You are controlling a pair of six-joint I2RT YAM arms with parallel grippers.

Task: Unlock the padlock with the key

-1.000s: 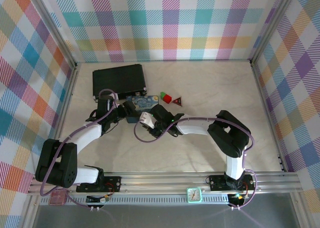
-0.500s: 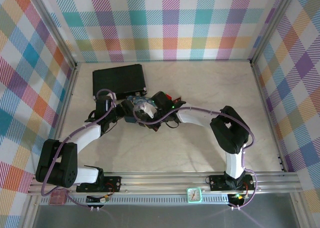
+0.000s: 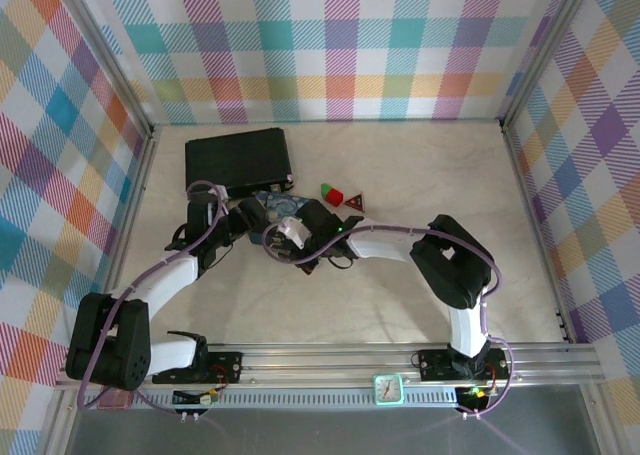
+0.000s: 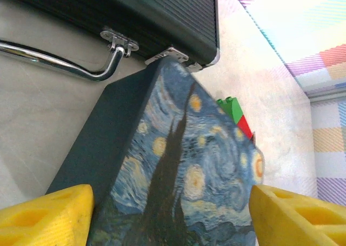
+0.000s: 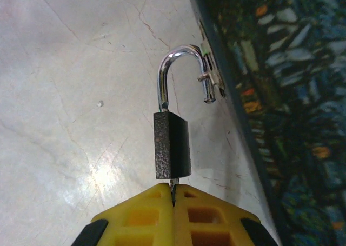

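On my feed, pastel plaid walls [image 3: 340,45] on three sides, pale marbled tabletop [image 3: 420,175], aluminium rail [image 3: 330,360] along the near edge, even bright light

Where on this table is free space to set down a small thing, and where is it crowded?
Free: the bare tabletop right of the dark red triangle; also the strip before the near aluminium rail. Crowded: among the black ribbed case, the blue swirl-painted box, the left tool and right tool.
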